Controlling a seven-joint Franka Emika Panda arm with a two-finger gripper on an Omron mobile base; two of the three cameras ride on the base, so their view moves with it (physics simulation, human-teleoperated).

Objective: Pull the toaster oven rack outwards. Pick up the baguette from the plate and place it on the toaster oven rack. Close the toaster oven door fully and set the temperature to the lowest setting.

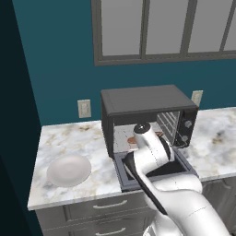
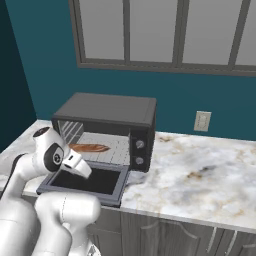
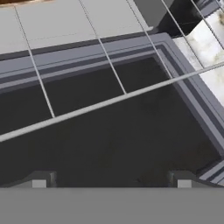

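Observation:
The toaster oven (image 2: pixel 107 112) stands on the counter with its door (image 2: pixel 90 181) dropped flat open. The rack (image 2: pixel 112 148) is slid outwards, and its front wire (image 3: pixel 109 101) crosses above the door's dark pane (image 3: pixel 131 144). The baguette (image 2: pixel 89 147) lies across the rack's middle; a brown end of the baguette (image 3: pixel 26 1) shows at the top of the hand view. My gripper (image 3: pixel 111 183) hovers over the open door, open with nothing between its fingertips (image 3: pixel 39 181). The white plate (image 1: pixel 69 169) sits bare on the counter left of the oven. Two knobs (image 2: pixel 139 145) show on the right-hand panel.
Marble counter (image 2: pixel 200 170) stretches to the right of the oven. Wall outlets (image 1: pixel 84 109) (image 2: pixel 202 120) sit on the teal wall under a window. Drawers (image 1: pixel 108 205) run below the counter's front edge. My arm's elbow (image 1: pixel 147 138) stands before the oven mouth.

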